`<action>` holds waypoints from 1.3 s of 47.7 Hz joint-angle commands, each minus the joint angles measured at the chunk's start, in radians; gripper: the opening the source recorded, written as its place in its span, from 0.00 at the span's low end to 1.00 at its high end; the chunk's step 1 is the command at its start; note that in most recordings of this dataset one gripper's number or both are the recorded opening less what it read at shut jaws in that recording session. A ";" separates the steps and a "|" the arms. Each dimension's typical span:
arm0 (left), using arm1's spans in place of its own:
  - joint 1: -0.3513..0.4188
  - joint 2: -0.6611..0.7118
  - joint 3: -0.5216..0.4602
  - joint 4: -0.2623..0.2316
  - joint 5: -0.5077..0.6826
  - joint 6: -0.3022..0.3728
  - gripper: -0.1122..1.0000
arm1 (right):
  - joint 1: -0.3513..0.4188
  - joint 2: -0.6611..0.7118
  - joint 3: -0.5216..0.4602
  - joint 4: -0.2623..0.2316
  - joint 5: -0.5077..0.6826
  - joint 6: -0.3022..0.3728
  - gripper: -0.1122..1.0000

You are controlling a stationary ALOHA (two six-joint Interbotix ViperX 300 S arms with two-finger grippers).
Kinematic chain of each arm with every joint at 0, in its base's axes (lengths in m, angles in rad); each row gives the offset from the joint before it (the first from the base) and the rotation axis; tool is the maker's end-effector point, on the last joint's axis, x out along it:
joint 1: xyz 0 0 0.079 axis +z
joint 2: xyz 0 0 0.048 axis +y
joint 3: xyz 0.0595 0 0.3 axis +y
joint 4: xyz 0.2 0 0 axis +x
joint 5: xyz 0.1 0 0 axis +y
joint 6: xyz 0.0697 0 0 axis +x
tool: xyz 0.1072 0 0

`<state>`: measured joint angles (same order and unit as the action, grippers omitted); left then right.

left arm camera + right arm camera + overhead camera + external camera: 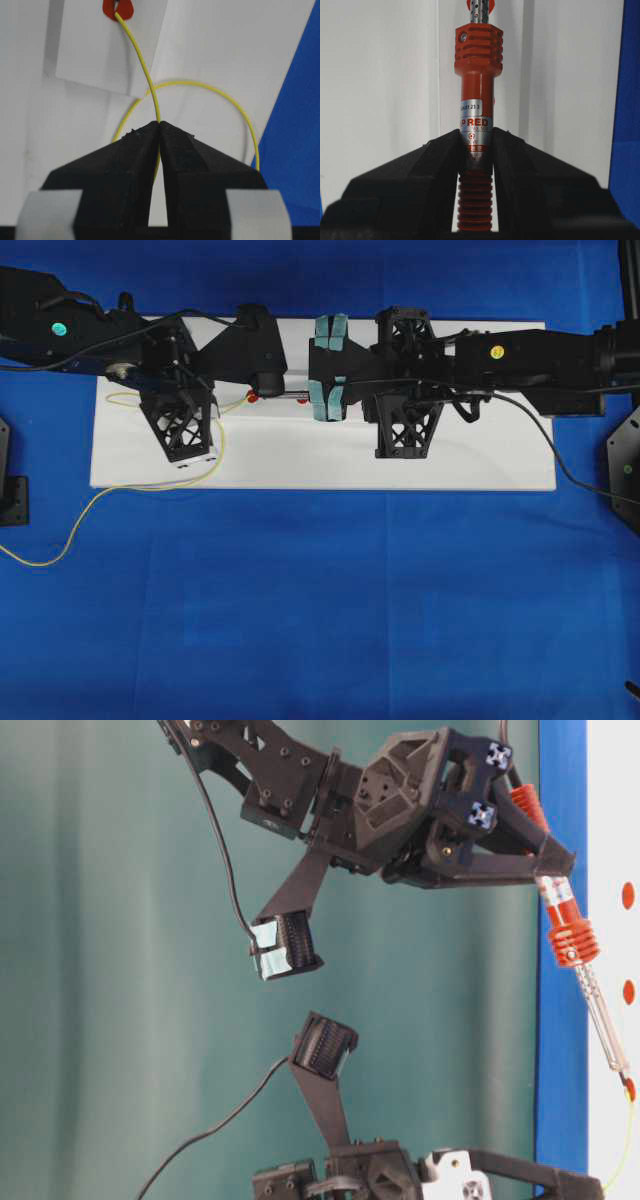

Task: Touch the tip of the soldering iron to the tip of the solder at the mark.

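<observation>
Two arms meet over the white board (480,455) on the blue tabletop (320,610). Right hand (476,145) is clamped on the soldering iron (477,85), handle marked "RED". Left hand (160,125) pinches the solder (142,60), whose end lies at a red mark (118,8). Contact step appears reached; next calls for verifying tips touch.

Your left gripper (160,125) pinches the yellow solder (142,62) between closed black fingers (125,165). The wire runs up from the fingertips to a red mark (125,11) on the white board (225,60), its tip on the mark, while a loop curves behind. Blue table (300,125) shows at right.
</observation>
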<state>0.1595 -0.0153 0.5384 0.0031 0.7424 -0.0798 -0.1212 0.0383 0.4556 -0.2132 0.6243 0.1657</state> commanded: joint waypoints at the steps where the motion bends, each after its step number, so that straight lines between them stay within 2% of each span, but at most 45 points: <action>1: -0.002 -0.005 -0.037 0.002 0.008 0.006 0.11 | -0.003 -0.014 -0.026 -0.003 -0.003 -0.002 0.16; 10: -0.002 0.006 -0.060 0.002 0.046 0.021 0.11 | -0.003 -0.014 -0.026 -0.003 0.009 0.000 0.16; 62: -0.002 0.006 -0.060 0.000 0.052 0.014 0.11 | -0.003 -0.014 -0.026 -0.003 0.017 0.002 0.16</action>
<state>0.1580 0.0031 0.5001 0.0031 0.7977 -0.0660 -0.1212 0.0383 0.4556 -0.2148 0.6458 0.1657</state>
